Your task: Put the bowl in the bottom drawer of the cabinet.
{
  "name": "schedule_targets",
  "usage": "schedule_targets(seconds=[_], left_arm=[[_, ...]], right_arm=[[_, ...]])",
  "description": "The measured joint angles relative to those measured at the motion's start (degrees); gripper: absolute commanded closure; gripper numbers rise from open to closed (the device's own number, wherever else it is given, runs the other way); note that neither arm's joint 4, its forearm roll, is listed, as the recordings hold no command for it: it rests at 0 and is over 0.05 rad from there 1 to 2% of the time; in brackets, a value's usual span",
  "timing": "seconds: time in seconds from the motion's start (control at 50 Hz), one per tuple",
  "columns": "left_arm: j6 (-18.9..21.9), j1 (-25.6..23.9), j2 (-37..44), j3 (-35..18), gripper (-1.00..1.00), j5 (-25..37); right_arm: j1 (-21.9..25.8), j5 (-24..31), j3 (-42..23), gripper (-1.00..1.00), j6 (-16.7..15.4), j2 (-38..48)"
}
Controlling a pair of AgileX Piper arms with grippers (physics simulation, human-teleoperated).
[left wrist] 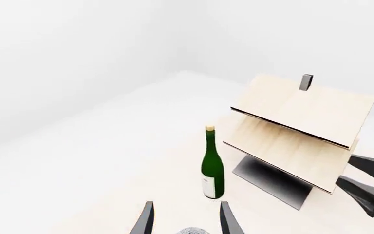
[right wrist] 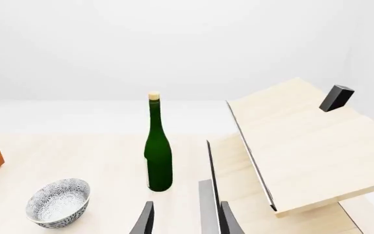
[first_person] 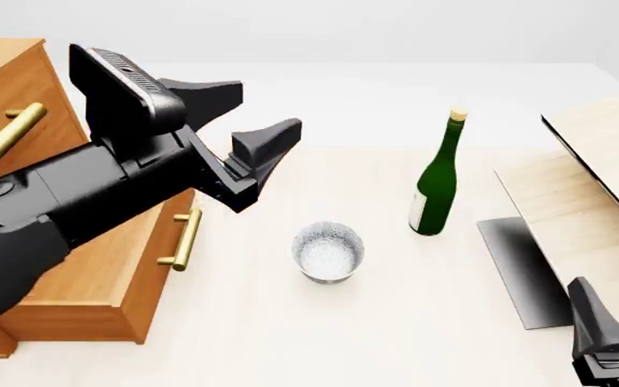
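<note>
- The left gripper [first_person: 247, 129] hangs above the table [first_person: 396, 322] with its two dark fingers spread wide and nothing between them, up and to the left of the bowl.
- The right gripper [right wrist: 183, 219] shows parted fingertips in its own wrist view, also empty (only its tip enters the front view's lower right corner).
- The bowl [first_person: 328, 251] sits upright on the table, just right of the bottom drawer [first_person: 126, 266], which stands pulled out of the cabinet [first_person: 9, 81].
- A green wine bottle [first_person: 437, 181] stands upright right of the bowl, apart from it.
- Pale wood panels [first_person: 595, 201] lean at the far right.
</note>
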Motion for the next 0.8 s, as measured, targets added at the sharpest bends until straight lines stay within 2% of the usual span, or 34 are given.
schedule_targets(seconds=[0.32, 0.8], left_arm=[[-0.8, -3.8, 6.6, -5.9, -1.0, 3.5], [-4.9, -4.4, 15.9, -12.0, -1.0, 7.3]], right_arm=[[0.0, 0.0, 0.0, -1.0, 0.0, 0.0], [0.0, 0.0, 0.0, -1.0, 0.0, 0.0]])
